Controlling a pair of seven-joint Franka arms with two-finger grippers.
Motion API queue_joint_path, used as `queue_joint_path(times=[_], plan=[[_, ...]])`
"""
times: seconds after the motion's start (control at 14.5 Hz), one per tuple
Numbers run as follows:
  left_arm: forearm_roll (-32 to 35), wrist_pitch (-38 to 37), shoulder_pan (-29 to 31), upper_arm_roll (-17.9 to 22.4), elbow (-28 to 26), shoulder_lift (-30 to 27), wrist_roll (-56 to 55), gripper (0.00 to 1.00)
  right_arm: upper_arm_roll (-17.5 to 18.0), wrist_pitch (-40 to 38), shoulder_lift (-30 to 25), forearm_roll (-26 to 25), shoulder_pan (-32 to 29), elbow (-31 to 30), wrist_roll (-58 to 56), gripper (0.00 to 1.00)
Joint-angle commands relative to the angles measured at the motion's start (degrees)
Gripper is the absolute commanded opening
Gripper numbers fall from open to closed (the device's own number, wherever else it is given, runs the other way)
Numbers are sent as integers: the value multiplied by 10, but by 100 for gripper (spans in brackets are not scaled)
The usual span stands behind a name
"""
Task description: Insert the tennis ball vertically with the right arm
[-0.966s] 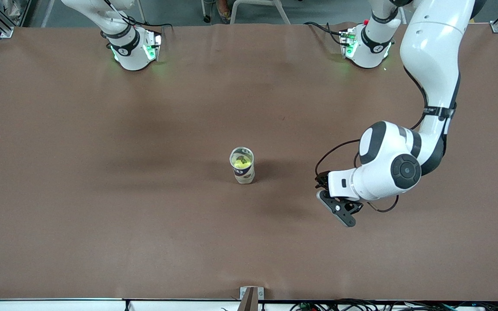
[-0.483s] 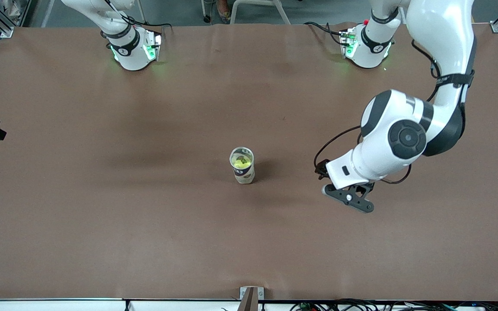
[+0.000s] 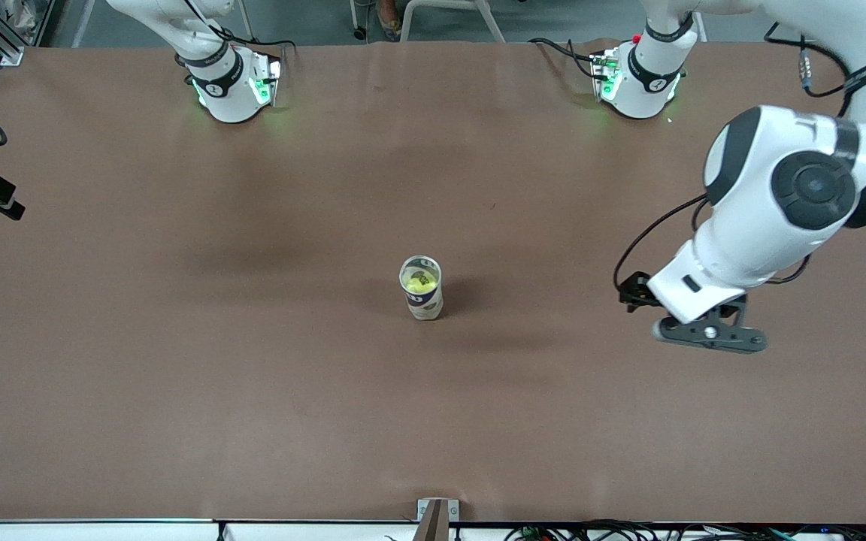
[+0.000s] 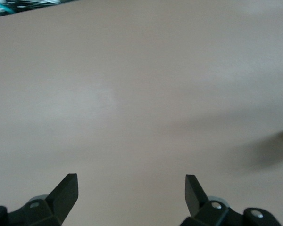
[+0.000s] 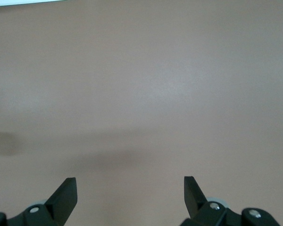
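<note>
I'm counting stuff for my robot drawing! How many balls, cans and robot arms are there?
Tennis ball: 1, inside the can
Can: 1, standing upright on the table
Robot arms: 2, left gripper and right gripper, jaws open and empty
Total: 4

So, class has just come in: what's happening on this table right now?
Nothing is being handled. The ball already sits inside the upright can at mid-table. The left tool hangs open and empty over bare table toward the left arm's end, well apart from the can. The right tool is open and empty too, over bare table.
</note>
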Motion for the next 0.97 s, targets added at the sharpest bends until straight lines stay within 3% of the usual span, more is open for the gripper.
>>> queue_joint_path(times=[0.0, 0.28, 0.55, 0.9], plan=[[12, -25, 38, 2, -8, -30, -5, 100, 10, 17, -19, -12, -7, -27, 8, 100], [11, -59, 63, 2, -6, -37, 2, 100, 11, 15, -17, -13, -8, -23, 8, 100], [5, -61, 70, 4, -9, -83, 10, 100, 11, 16, -16, -12, -8, -23, 10, 100], [0, -157, 54, 20, -16, -143, 48, 100, 11, 13, -15, -12, -7, -20, 6, 100]])
